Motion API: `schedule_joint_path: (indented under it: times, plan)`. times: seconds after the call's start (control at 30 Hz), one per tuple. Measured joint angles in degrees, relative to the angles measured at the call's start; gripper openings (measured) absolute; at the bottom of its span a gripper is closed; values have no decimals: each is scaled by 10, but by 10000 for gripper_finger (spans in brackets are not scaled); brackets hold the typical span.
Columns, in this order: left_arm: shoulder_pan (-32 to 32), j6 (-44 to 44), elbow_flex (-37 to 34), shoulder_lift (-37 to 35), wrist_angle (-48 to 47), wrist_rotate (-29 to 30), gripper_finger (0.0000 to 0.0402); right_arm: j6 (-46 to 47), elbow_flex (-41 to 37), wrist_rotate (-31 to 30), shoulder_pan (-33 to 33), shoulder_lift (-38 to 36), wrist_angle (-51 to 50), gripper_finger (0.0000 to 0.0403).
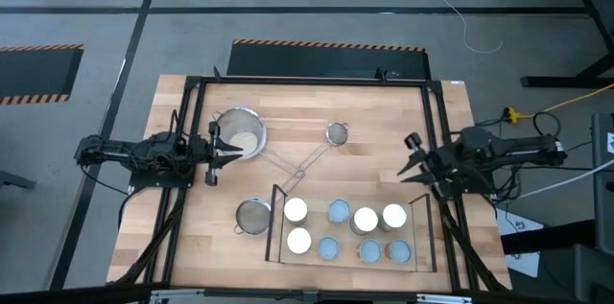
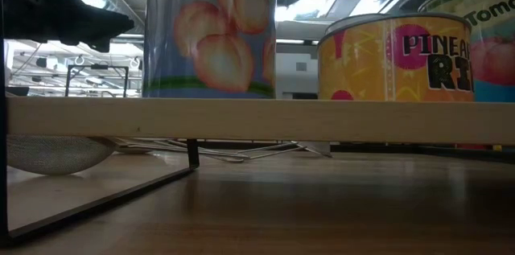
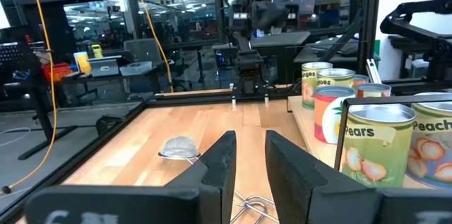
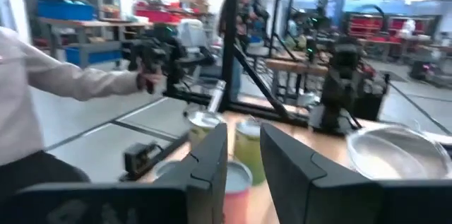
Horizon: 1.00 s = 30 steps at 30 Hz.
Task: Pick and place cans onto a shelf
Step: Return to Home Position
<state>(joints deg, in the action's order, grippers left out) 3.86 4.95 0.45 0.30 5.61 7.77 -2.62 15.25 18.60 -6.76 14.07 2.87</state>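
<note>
Several cans (image 1: 366, 220) stand upright in two rows on the light-wood shelf (image 1: 422, 232) near the table's front edge. In the low view a peach can (image 2: 211, 30) and a pineapple can (image 2: 394, 54) stand on the shelf board (image 2: 257, 120). My left gripper (image 1: 225, 153) hovers at the table's left side beside the large wire strainer, mostly shut and empty, as its wrist view (image 3: 251, 143) shows. My right gripper (image 1: 409, 160) hovers at the table's right side, above and behind the shelf, open and empty (image 4: 244, 136). Both point level toward the table's middle.
A large wire strainer with a long handle sits at the far left. One wire strainer (image 1: 337, 133) lies mid-table and another (image 1: 253, 216) lies left of the shelf. A black frame (image 1: 307, 81) edges the table. A person's sleeve and hand (image 4: 145, 79) show beyond the table.
</note>
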Motion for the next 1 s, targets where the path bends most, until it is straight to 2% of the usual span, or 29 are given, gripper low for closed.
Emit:
schedule_joint_path:
  times: [0.23,0.43,0.6,0.8,1.0]
  plan:
    - [0,0,0,0,0,0,69,-23,-75,-9,48,0,107,91]
    - [0,0,0,0,-1,0,69,-16,-107,-4,108,0,111,91]
    - [0,0,0,0,-7,0,69,-6,-117,44,141,0,112,90]
    - [0,-3,0,0,-9,0,69,23,-146,50,158,-6,137,91]
    - [0,-4,0,0,-11,0,69,26,-149,58,160,-44,136,91]
